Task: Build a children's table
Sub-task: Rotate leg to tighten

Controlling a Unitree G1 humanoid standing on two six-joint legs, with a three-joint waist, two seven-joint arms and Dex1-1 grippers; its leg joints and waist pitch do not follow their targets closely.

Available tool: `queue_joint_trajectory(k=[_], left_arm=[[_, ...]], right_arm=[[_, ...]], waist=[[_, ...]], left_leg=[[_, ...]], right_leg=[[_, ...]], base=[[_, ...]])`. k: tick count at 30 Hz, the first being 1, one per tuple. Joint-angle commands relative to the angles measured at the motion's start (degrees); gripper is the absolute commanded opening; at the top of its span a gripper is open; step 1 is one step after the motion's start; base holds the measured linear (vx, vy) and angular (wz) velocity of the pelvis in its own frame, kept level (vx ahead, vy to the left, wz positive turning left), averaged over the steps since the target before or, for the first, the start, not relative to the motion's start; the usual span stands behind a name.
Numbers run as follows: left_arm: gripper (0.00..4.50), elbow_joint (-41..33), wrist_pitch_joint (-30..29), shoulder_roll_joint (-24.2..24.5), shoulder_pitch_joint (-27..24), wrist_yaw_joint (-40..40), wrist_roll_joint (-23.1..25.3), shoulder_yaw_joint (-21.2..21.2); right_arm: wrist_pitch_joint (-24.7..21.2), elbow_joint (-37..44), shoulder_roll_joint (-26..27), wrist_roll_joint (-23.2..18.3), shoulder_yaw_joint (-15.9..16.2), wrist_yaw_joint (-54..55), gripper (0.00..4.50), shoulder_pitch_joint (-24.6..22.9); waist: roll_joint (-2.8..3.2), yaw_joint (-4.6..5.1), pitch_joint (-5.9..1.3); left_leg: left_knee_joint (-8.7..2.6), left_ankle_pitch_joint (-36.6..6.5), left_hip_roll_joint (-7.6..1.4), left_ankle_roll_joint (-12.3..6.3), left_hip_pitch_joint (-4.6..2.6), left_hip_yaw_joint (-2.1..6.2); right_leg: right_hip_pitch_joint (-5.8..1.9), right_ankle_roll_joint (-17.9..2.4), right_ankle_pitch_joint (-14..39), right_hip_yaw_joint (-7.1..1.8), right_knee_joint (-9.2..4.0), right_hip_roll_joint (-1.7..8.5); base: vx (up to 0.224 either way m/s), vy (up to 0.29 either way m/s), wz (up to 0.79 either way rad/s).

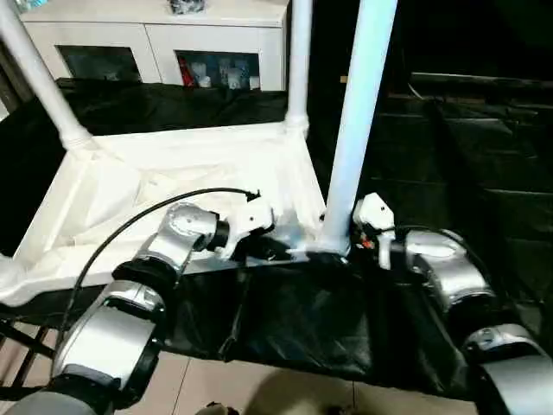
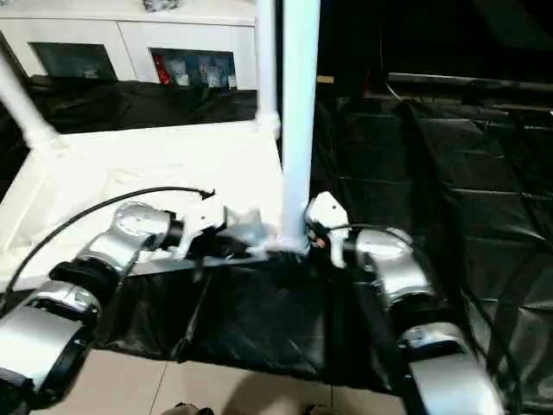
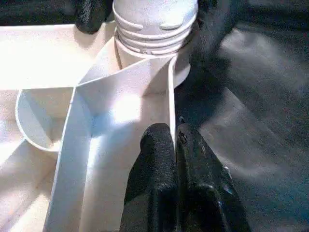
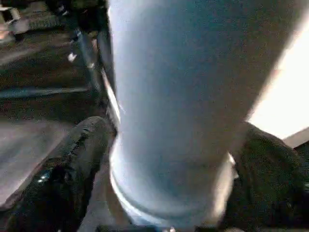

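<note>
Left gripper [image 3: 175, 145]: nearest item, at the near edge of the tabletop; fingers pinched together on a thin upright rib of the underside, just left of the near-right corner socket.
Right gripper [image 4: 169, 169]: near-right, at the foot of the near-right leg; fingers [image 4: 72, 164] spread wide, one on each side of the tube, gripping nothing.
Tabletop [image 1: 199, 164]: white plastic, lying underside up on black sheeting, ribs showing; centre-left of the scene.
Near-right leg [image 1: 359, 121]: long axis upright, foot in the corner socket, standing between the right jaws and just right of the left ones.
Far-right leg [image 1: 300, 60]: upright in its socket.
Far-left leg [image 1: 39, 78]: seated, leaning left.
Deciding relation: the right arm is the one at the tube; its jaws need only close on it or draw back.
Cabinet [image 1: 164, 39]: white, glass doors, far side.
</note>
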State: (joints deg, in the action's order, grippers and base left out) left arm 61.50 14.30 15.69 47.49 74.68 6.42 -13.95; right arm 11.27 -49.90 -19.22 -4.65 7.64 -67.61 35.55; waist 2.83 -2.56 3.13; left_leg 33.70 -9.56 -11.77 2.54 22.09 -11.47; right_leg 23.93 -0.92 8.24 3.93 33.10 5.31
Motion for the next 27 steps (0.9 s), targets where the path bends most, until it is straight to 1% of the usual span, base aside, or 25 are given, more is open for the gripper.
queue_joint_trajectory(k=[1, 2, 4, 5, 8, 9, 10, 11, 13, 14, 16, 17, 18, 19, 20, 22, 23, 24, 25, 26, 27], left_arm=[[0.0, -0.9, 1.2, 0.6, 0.5, 2.3, -0.5, -0.6], [0.0, -0.9, 1.3, 0.7, 0.5, 2.6, -0.5, -0.5], [0.0, -0.9, 1.3, 0.8, 0.4, 3.2, -0.6, -0.5], [0.0, -0.9, 1.4, 1.0, 0.4, 3.5, -0.6, -0.5], [0.0, -0.9, 1.3, 1.2, 0.2, 4.4, -0.8, -0.4], [0.0, -0.9, 1.4, 1.3, 0.1, 4.6, -0.8, -0.4], [0.0, -0.9, 1.4, 1.3, 0.1, 4.6, -0.8, -0.4], [0.0, -0.9, 1.2, 1.3, -0.1, 5.0, -0.9, -0.3], [0.0, -1.0, 1.4, 1.2, -0.4, 4.9, -0.9, -0.3], [0.0, -1.0, 1.3, 1.0, -0.5, 4.4, -0.8, -0.2], [0.0, -0.9, 1.0, 0.5, -0.5, 3.1, -0.8, 0.1], [0.0, -0.8, 0.5, -0.1, -0.4, 0.8, -0.5, 0.2], [0.0, -0.6, 0.3, -0.7, -0.3, -1.9, 0.2, 0.2], [0.0, -0.4, 0.2, -1.3, -0.1, -4.7, 0.9, 0.1], [0.0, -0.3, -0.6, -2.0, 0.1, -7.3, 1.6, 0.0], [0.0, -0.2, -1.6, -3.0, 0.3, -10.2, 2.1, -0.1], [0.0, -0.1, -2.2, -3.7, 0.4, -11.7, 2.2, 0.0], [0.0, -0.1, -3.8, -5.9, 0.8, -15.7, 2.1, 0.4], [0.0, -0.1, -3.8, -5.9, 0.8, -15.7, 2.1, 0.4], [0.0, -0.1, -4.8, -7.7, 0.9, -18.4, 2.3, 0.3], [0.0, -0.3, -6.2, -9.7, 1.0, -20.9, 2.5, 0.3]], right_arm=[[-0.6, 0.1, -0.1, -0.4, 0.5, -1.7, 3.91, 0.5], [-0.8, 0.3, -0.1, -0.5, 0.4, -2.2, 3.91, 0.4], [-1.1, 0.6, -0.1, -0.7, 0.3, -2.8, 3.65, 0.3], [-1.5, 1.0, -0.1, -0.8, 0.3, -3.7, 3.57, 0.2], [-2.1, 1.7, -0.2, -1.2, 0.4, -4.8, 3.35, 0.0], [-2.3, 2.0, -0.3, -1.4, 0.6, -5.1, 3.35, -0.2], [-2.3, 2.0, -0.3, -1.4, 0.6, -5.1, 3.17, -0.2], [-2.5, 2.6, -0.3, -1.6, 0.8, -5.5, 3.09, -0.6], [-2.5, 3.3, 0.1, -1.6, 1.1, -5.8, 2.91, -1.5], [-2.5, 3.5, 0.4, -1.6, 1.1, -5.6, 2.81, -1.8], [-2.7, 3.9, 0.9, -1.8, 0.9, -5.1, 2.77, -2.3], [-3.1, 4.2, 1.5, -2.0, 0.4, -3.9, 2.75, -2.8], [-3.4, 4.6, 2.2, -2.2, -0.1, -2.3, 2.75, -3.2], [-3.6, 4.7, 2.9, -2.2, -0.6, -0.2, 2.74, -3.6], [-3.7, 4.2, 3.7, -1.7, -1.2, 2.9, 2.74, -3.8], [-2.6, 3.3, 5.0, -1.3, -2.2, 7.5, 2.74, -3.9], [-2.0, 2.9, 5.7, -1.1, -2.8, 10.1, 2.73, -3.9], [-1.9, 1.1, 8.1, -0.6, -4.7, 18.9, 2.73, -3.7], [-1.9, 1.1, 8.1, -0.6, -4.7, 18.9, 2.73, -3.7], [-1.7, 0.1, 9.7, -0.1, -5.4, 24.3, 2.73, -3.5], [-2.3, -1.5, 11.5, 0.9, -6.0, 31.4, 2.73, -2.7]], waist=[[-0.37, 0.02, -4.0], [-0.37, 0.03, -4.0], [-0.42, 0.0, -4.05], [-0.34, -0.02, -4.13], [-0.37, -0.06, -4.34], [-0.33, -0.09, -4.38], [-0.34, -0.09, -4.4], [-0.25, -0.15, -4.43], [-0.37, -0.21, -4.39], [-0.33, -0.26, -4.37], [-0.27, -0.29, -4.36], [-0.34, -0.32, -4.29], [-0.23, -0.37, -4.22], [-0.47, -0.4, -4.07], [-0.5, -0.42, -3.93], [-0.47, -0.33, -3.82], [-0.62, -0.19, -3.72], [-0.72, 0.05, -3.68], [-0.64, 0.41, -3.6], [-0.66, 0.58, -3.62], [-0.67, 1.01, -3.53]], left_leg=[[-4.1, -19.5, -1.62, -3.41, -1.5, 0.58], [-4.11, -19.6, -1.62, -3.25, -1.5, 0.6], [-4.09, -19.4, -1.6, -3.13, -1.48, 0.61], [-4.07, -18.6, -1.58, -3.3, -1.37, 0.64], [-3.89, -16.9, -1.56, -3.95, -1.28, 0.58], [-3.85, -16.6, -1.58, -4.09, -1.28, 0.58], [-3.81, -16.3, -1.56, -4.27, -1.28, 0.56], [-3.75, -15.7, -1.52, -4.55, -1.22, 0.55], [-3.72, -15.5, -1.5, -4.68, -1.21, 0.5], [-3.79, -15.6, -1.55, -4.65, -1.25, 0.53], [-3.79, -16.0, -1.59, -4.5, -1.29, 0.52], [-3.88, -16.7, -1.59, -4.01, -1.34, 0.55], [-3.95, -17.1, -1.65, -3.82, -1.43, 0.55], [-4.07, -18.1, -1.77, -3.33, -1.61, 0.52], [-4.12, -19.5, -1.71, -2.61, -1.88, 0.46], [-4.24, -20.1, -1.61, -1.94, -1.79, 0.63], [-4.31, -21.0, -1.51, -1.53, -1.81, 0.8], [-4.27, -21.5, -1.47, -1.01, -1.95, 0.85], [-4.34, -22.3, -1.35, -0.52, -2.05, 0.99], [-4.34, -22.7, -1.25, -0.5, -2.07, 1.08], [-4.41, -22.7, -1.21, -0.17, -1.84, 1.13]], right_leg=[[-3.01, -14.8, 17.5, -1.71, -3.76, 2.63], [-3.01, -14.7, 17.8, -1.73, -3.79, 2.66], [-3.0, -14.6, 17.7, -1.75, -3.78, 2.65], [-3.13, -14.8, 16.5, -1.74, -3.61, 2.61], [-3.23, -15.6, 13.3, -1.73, -3.27, 2.56], [-3.23, -15.8, 12.7, -1.73, -3.21, 2.61], [-3.24, -15.9, 12.1, -1.72, -3.17, 2.58], [-3.3, -16.2, 11.3, -1.67, -3.05, 2.59], [-3.33, -16.1, 11.5, -1.68, -3.14, 2.64], [-3.31, -15.8, 12.0, -1.66, -3.18, 2.61], [-3.27, -15.7, 12.6, -1.68, -3.26, 2.65], [-3.22, -15.5, 13.8, -1.64, -3.35, 2.6], [-3.1, -15.4, 14.4, -1.66, -3.42, 2.6], [-2.9, -14.9, 15.9, -1.72, -3.64, 2.57], [-2.71, -14.3, 18.3, -1.77, -3.91, 2.57], [-2.77, -13.3, 21.1, -1.73, -4.07, 2.73], [-2.71, -12.0, 24.2, -1.6, -4.4, 2.8], [-2.39, -11.4, 25.7, -1.69, -4.52, 2.85], [-2.24, -10.9, 27.0, -1.65, -4.83, 2.84], [-2.27, -10.5, 27.7, -1.54, -4.93, 2.81], [-2.22, -10.0, 28.2, -1.59, -5.01, 2.8]], base=[[0.0, 0.0, 0.0], [0.0, 0.0, 0.0], [0.0, 0.0, 0.0], [0.0, 0.0, 0.0], [0.0, 0.0, 0.0], [0.0, 0.0, 0.0], [0.0, 0.0, 0.0], [0.0, 0.0, 0.0], [0.0, 0.0, 0.0], [0.0, 0.0, 0.0], [0.0, 0.0, 0.0], [0.0, 0.0, 0.0], [0.0, 0.0, 0.0], [0.0, 0.0, 0.0], [0.0, 0.0, 0.0], [0.0, 0.0, 0.0], [0.0, 0.0, 0.0], [0.0, 0.0, 0.0], [0.0, 0.0, 0.0], [0.0, 0.0, 0.0], [0.0, 0.0, 0.0]])
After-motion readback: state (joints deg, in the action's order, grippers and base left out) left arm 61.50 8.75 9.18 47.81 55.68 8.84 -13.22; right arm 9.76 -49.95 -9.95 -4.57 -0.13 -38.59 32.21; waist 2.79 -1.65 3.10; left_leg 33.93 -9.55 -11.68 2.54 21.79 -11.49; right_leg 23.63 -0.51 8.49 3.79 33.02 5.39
